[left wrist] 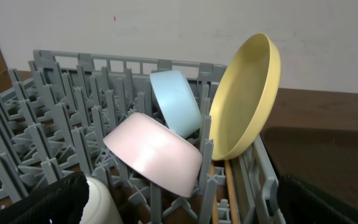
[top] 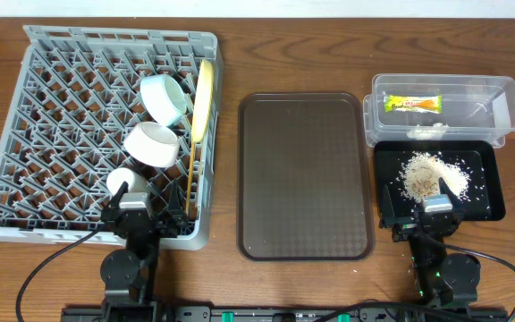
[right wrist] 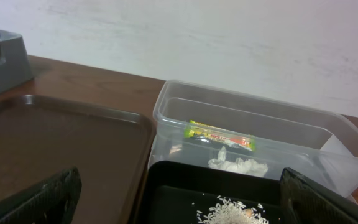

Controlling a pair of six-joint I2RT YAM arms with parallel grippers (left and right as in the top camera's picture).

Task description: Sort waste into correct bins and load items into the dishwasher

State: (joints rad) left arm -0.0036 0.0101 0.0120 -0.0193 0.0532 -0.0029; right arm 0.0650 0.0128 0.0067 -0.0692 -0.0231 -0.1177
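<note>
The grey dish rack (top: 25, 107) holds a pale blue bowl (top: 164, 97), a pink bowl (top: 150, 145), a white cup (top: 125, 182), an upright yellow plate (top: 204, 98) and wooden chopsticks (top: 190, 174). In the left wrist view the blue bowl (left wrist: 176, 102), pink bowl (left wrist: 154, 152), yellow plate (left wrist: 247, 96) and cup (left wrist: 98, 202) show. My left gripper (left wrist: 179, 214) is open and empty over the rack's near edge. The black bin (top: 485, 183) holds rice (top: 432, 174). The clear bin (top: 499, 89) holds a wrapper (top: 411, 103) and crumpled paper (top: 427, 132). My right gripper (right wrist: 179, 211) is open and empty over the black bin (right wrist: 166, 186).
An empty brown tray (top: 304, 174) lies between the rack and the bins, and it also shows in the right wrist view (right wrist: 61, 143). The arm bases stand at the table's front edge. A wall stands behind the table.
</note>
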